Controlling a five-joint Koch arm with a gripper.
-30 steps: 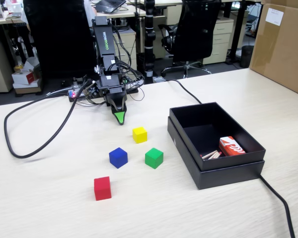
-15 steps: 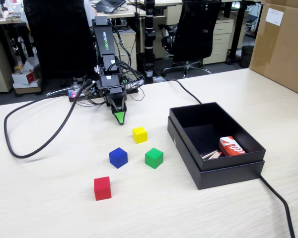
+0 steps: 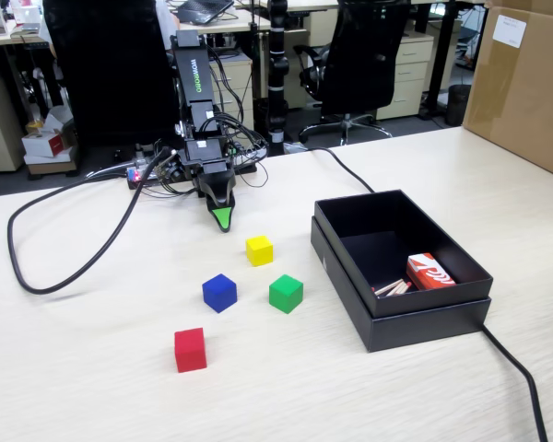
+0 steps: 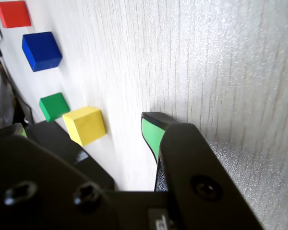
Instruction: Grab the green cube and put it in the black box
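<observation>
The green cube [image 3: 286, 293] rests on the pale wooden table, left of the black box [image 3: 401, 308] and apart from it. In the wrist view the green cube [image 4: 54, 106] shows small, beyond the yellow cube. My gripper [image 3: 222, 219] hangs tip-down at the back of the table, well behind the green cube, its green tip close to the tabletop. The wrist view shows the gripper [image 4: 85, 129] with a gap between its two green-tipped jaws and nothing held between them.
A yellow cube [image 3: 259, 250] lies nearest the gripper, with a blue cube [image 3: 219, 292] and a red cube [image 3: 190, 349] further forward. A red-and-white pack [image 3: 429, 272] lies inside the box. A brown cardboard box [image 3: 525, 83] stands at the far right. Black cables [image 3: 37, 267] cross the table.
</observation>
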